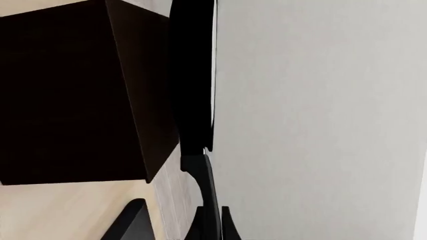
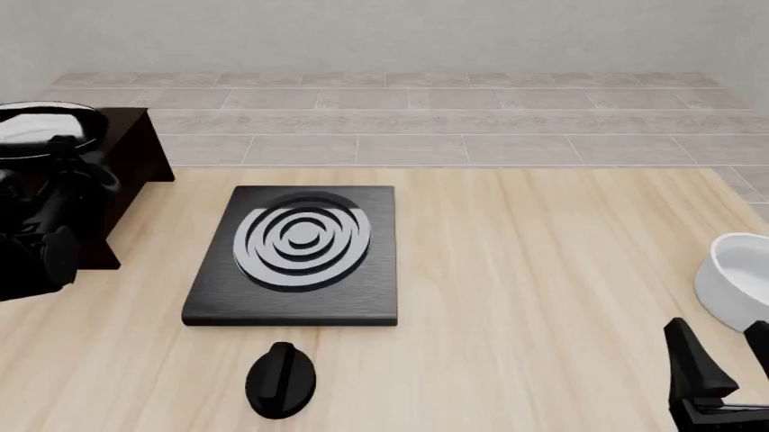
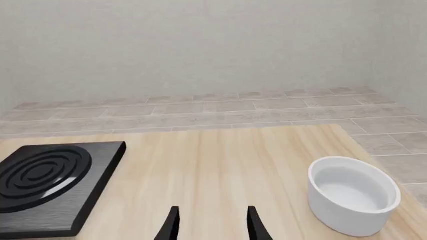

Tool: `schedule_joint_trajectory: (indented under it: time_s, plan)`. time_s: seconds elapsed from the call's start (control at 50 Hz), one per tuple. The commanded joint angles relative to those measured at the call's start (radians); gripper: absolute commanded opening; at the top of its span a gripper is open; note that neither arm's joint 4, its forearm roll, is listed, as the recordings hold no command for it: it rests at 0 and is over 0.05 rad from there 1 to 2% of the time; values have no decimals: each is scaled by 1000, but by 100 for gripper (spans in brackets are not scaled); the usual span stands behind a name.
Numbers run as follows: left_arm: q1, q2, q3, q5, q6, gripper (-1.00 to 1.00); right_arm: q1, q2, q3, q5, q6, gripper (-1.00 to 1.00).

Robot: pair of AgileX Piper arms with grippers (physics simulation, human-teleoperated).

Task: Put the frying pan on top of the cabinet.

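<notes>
Pale wood table (image 2: 541, 270), grey tiled floor and plain wall behind.

Front view: cabinet (image 2: 132, 148), dark, at the left edge of the frame; frying pan (image 2: 42, 126), glossy bowl over the cabinet top, upper left, whether resting or held above cannot be told. Left arm's black bulk below it. Stove plate (image 2: 301, 254), centre-left; black knob (image 2: 281, 380), lower centre; white bowl (image 2: 736, 281), right edge. Right gripper (image 2: 721, 360), lower right corner, idle.

Left wrist view: left gripper (image 1: 179, 222), fingers closed on the thin pan handle; pan seen edge-on beside the cabinet's dark side.

Right wrist view: right gripper's fingers parted, nothing between; bowl and stove plate on the table beyond.

Step in hand, judged: placing. Next calls for settling the pan flat on the top, then letting go.
</notes>
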Motion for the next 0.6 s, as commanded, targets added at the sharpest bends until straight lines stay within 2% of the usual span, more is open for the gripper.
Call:
schedule_joint_trajectory:
  time_s: [0.02,0.16,0.6]
  plan:
    - [-11,27,-26,-37,-12,-100,1,4,0,-2,-4,100]
    - [-46,50,-21,-71,-31,-100,1,6,0,-3,-3,100]
    - [-46,105,-7,-120,-70,-100,4,6,0,-3,-5,100]
